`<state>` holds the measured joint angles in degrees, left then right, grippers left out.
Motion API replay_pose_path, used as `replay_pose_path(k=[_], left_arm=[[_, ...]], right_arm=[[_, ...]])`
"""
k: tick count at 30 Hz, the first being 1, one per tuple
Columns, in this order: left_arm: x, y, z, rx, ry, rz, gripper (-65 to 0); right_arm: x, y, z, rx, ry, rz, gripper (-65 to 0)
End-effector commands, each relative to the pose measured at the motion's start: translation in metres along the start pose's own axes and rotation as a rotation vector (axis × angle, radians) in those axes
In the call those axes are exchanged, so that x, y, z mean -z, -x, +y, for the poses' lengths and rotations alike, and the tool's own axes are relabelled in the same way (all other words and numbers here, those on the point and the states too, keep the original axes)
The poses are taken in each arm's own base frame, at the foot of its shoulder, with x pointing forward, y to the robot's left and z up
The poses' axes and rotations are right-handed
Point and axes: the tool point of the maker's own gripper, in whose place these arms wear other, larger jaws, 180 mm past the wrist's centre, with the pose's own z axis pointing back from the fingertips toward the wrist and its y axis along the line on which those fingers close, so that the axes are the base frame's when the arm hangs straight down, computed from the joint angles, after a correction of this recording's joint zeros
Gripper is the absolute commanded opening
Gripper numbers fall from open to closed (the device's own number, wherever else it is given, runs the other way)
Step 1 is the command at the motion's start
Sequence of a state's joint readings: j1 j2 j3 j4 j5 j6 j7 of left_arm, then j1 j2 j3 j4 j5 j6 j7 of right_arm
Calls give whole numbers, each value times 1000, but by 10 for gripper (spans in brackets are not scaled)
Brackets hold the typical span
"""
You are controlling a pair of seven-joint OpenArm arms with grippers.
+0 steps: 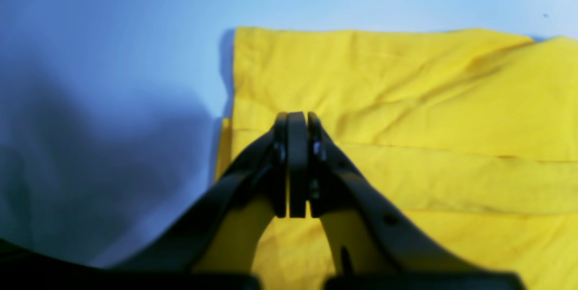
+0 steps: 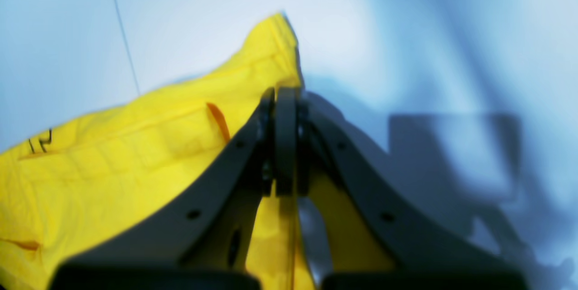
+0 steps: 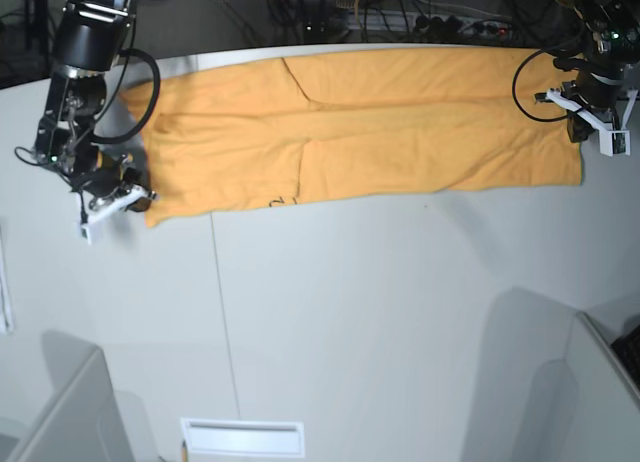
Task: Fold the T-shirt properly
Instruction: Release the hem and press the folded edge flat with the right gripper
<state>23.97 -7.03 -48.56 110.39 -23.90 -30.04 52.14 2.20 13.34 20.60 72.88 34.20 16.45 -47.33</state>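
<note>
I saw the soft, creased orange-yellow cotton T-shirt [image 3: 360, 132] lying as a long folded band across the far side of the smooth white surface [image 3: 380, 312], my left hand [image 1: 297, 120] and right hand [image 2: 285, 95] both clenched at its opposite ends, whether pinching fabric I cannot tell.

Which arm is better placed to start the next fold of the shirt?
Neither clearly, since each sits at one end. The right pincer is shut at a corner of the T-shirt, while the left pincer is shut over its opposite edge. Only the right is moving now.
</note>
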Motion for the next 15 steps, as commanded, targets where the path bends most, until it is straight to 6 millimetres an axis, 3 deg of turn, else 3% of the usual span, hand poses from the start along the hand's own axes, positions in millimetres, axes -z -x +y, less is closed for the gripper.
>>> replay_pose_path(k=[1,3,7,11,15], left_arm=[[-4,-12,3,17,-7,-39,-650],[-3,-13,3,16,-6,-40,-650],[-3,-14,3,14,-7,-46,-650],[3,-24,2,-1,-3,-69,-650],[16,-6,19,9,-93,11,-650]], right_arm=[[-5,-10,-2,-19,10,-15,-650],[-18,-24,8,-66,4,-68,-650],[-57,-27,36,-200,-2,-110,-650],[-73,-9,61,-244,-22,-70,-650],[-66,36,78,-239,-68,19,-650]])
